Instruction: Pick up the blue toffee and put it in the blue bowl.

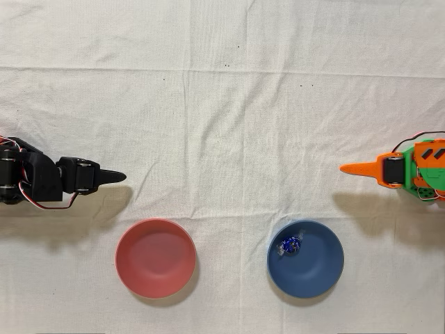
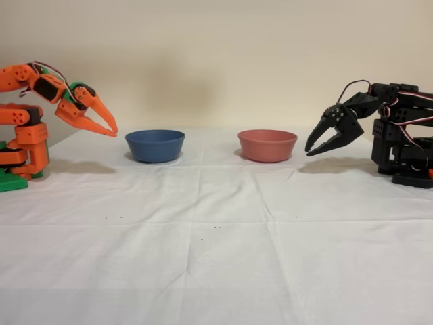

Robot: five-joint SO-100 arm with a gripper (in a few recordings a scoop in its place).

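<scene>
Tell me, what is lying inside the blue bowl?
From above, the blue bowl holds one blue toffee near its rim. From the side, the bowl's wall hides its inside. Whatever lies under the toffee is covered.

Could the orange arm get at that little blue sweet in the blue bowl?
Probably yes. The blue toffee lies uncovered in the blue bowl, the nearer bowl to the orange hand, which hangs raised beside it with nothing between.

Overhead view: wide bare cloth [image 1: 222,104] between arms, free passage. Blue bowl [image 1: 313,275] and red bowl [image 1: 155,258] near bottom edge, well apart, open gap between them.
</scene>
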